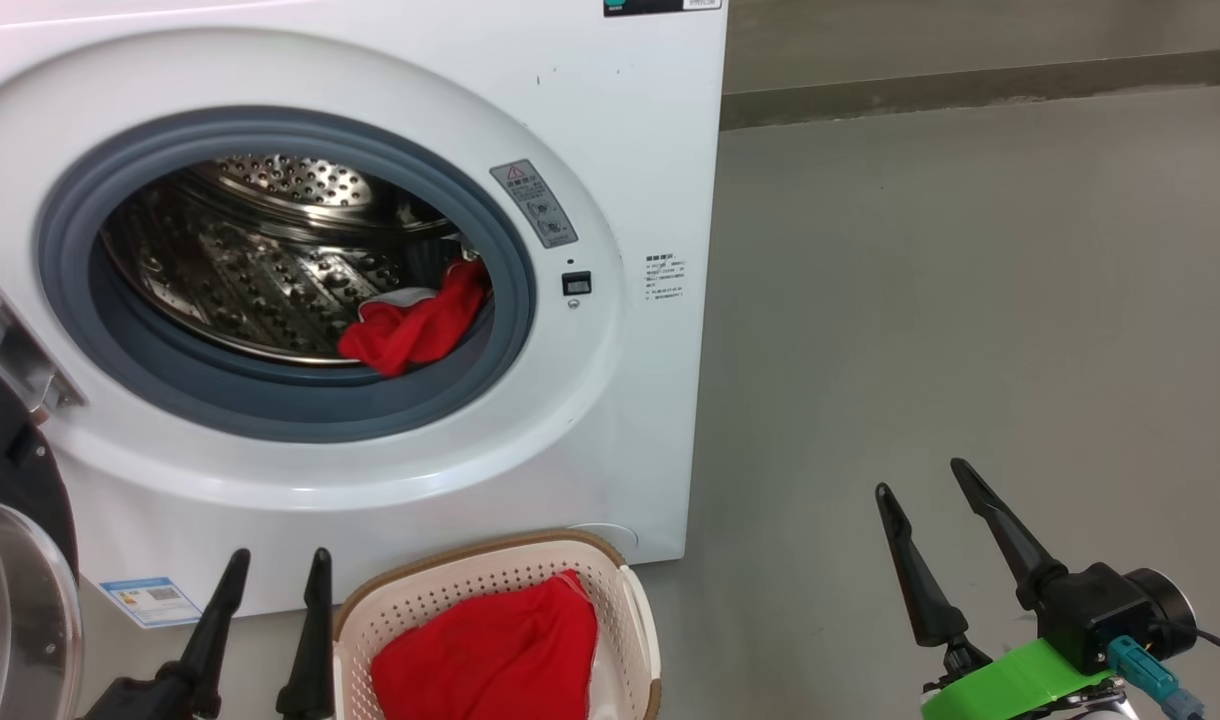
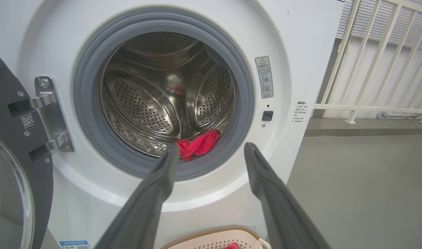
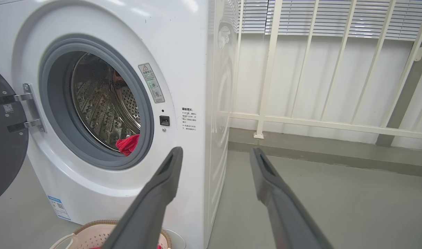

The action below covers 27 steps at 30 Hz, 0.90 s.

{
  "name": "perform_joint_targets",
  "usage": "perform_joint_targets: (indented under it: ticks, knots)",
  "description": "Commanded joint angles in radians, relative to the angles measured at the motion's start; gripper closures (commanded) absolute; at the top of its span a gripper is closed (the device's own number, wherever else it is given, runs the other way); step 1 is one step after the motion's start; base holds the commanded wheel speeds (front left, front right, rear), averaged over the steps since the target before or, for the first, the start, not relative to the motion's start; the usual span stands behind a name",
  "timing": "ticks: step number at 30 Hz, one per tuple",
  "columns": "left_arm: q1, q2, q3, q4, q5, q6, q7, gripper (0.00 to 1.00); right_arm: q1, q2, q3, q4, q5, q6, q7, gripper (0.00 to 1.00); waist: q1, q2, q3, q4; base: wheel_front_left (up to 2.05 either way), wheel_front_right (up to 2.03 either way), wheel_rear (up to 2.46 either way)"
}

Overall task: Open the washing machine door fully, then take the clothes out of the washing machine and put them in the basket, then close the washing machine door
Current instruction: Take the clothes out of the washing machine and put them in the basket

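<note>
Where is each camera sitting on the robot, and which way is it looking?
Head view: on the head, looking forward and down at the washing machine and the basket; left gripper and right gripper show.
Left wrist view: on the left wrist, facing into the drum; its fingers show.
Right wrist view: on the right wrist, facing the machine's right corner and a white railing; its fingers show.
Shared: all three see red clothes in the drum.
</note>
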Motion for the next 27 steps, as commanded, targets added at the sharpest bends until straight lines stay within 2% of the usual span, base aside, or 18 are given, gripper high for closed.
perform_joint_targets:
  ticks: [1,20,27]
  knots:
    - [-0.022,0.010,0.040,-0.025,0.009,0.006,-0.012,0.00,-0.021,-0.005,0.024,-0.024,0.005,0.006,-0.006,0.00,0.0000,0.0000,0.001,-0.001,0.00,0.00,0.00]
    - [-0.035,-0.007,0.053,-0.007,-0.002,-0.006,-0.012,0.00,-0.023,-0.006,0.021,-0.027,0.005,0.006,-0.006,0.00,0.0000,0.0000,0.023,-0.011,0.00,0.00,0.00]
    - [-0.090,-0.014,0.069,0.028,-0.027,-0.012,-0.012,0.00,-0.032,-0.005,0.020,-0.044,0.005,0.006,-0.006,0.00,0.0000,0.0000,0.057,-0.004,0.00,0.00,0.00]
